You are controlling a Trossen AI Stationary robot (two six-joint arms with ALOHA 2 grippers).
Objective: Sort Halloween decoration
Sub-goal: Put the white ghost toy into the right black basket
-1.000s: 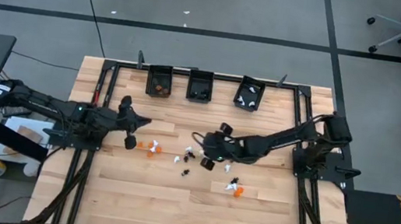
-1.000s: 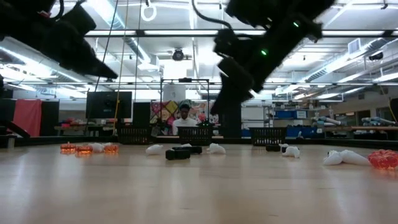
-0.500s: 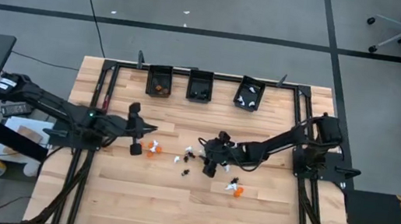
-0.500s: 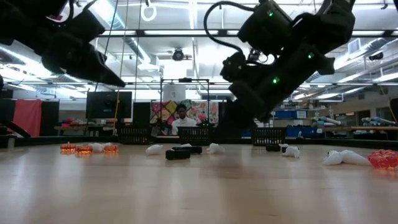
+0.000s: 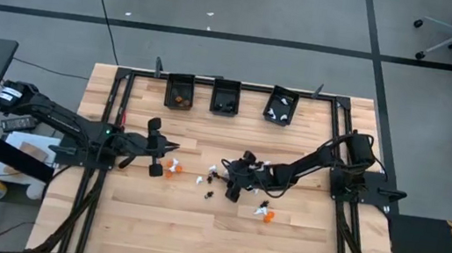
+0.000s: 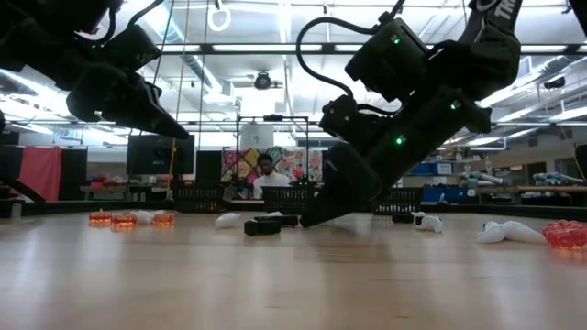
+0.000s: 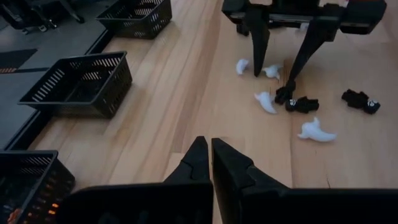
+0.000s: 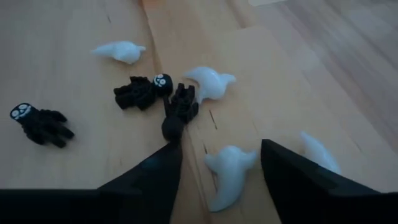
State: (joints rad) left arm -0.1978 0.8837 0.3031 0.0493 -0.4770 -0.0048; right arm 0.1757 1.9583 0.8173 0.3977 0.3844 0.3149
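Right gripper [image 8: 214, 171], jaws parted, straddles a white ghost trinket [image 8: 227, 174] lying seemingly lengthwise between them.

Halloween decoration [image 5: 217, 178]: tiny trinkets loose mid-table. White ghosts [image 8: 229, 169] and black skeletons [image 8: 140, 92] lie flat, clustered; orange pumpkins [image 5: 171, 168] lie left of cluster, one more orange piece [image 5: 267, 216] to its right.
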